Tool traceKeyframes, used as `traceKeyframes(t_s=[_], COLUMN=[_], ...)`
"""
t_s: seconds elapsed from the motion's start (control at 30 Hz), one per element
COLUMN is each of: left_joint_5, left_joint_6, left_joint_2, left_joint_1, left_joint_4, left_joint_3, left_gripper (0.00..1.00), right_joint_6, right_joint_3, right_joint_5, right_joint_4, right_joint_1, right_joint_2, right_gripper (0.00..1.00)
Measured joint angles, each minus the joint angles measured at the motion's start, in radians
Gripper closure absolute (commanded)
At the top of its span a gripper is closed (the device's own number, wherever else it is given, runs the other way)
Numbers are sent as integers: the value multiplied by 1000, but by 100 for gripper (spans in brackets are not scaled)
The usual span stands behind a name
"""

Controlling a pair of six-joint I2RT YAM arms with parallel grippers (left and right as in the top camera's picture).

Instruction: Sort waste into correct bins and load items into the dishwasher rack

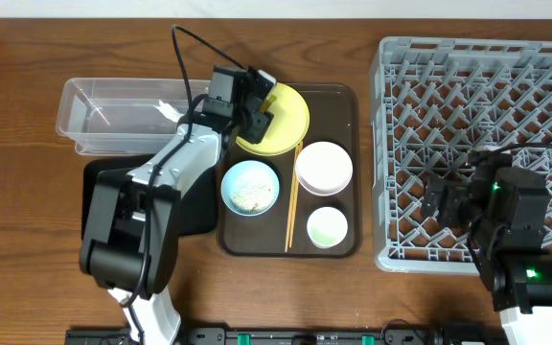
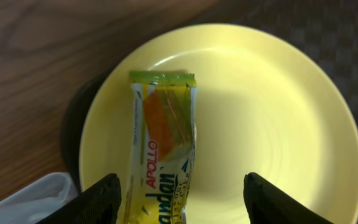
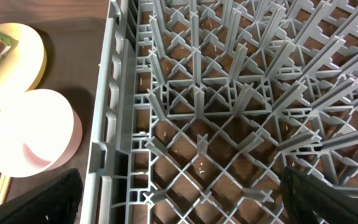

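Wrapper [image 2: 163, 149] lettering readable from left wrist; hidden overhead.

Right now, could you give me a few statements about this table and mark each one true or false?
1. The snack wrapper lies on the yellow plate. True.
2. The left gripper is shut on the wrapper. False: it is open, with the wrapper between its fingers.
3. The light blue bowl stands in the dishwasher rack. False: it stands on the brown serving tray.
4. The chopsticks lie between the light blue bowl and the pinkish-white bowl. True.
5. The right gripper is open above the rack. True.
6. The light blue bowl is empty. False: rice grains lie in it.
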Motion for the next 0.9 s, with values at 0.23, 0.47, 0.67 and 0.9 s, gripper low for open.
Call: traceKeyframes(t_s=[0.23,0.47,0.67,0.9], left_joint_5=[-52,-105,-108,-107], left_joint_6=[11,10,-25,-123], left_joint_2=[45,88,89,89], left_joint_1=[0,0,0,-10], left_joint_4=[14,-3,-27,-66], left_joint_3=[0,0,0,0], left_gripper=[35,40,64,94], right_joint_6=[0,0,0,0], right_joint_3=[0,0,0,0], right_joint_5=[0,0,0,0], right_joint_4=[-12,-13,-13,-13], right_joint_1=[0,0,0,0], right_joint_2=[0,0,0,0], right_gripper=[1,1,1,1])
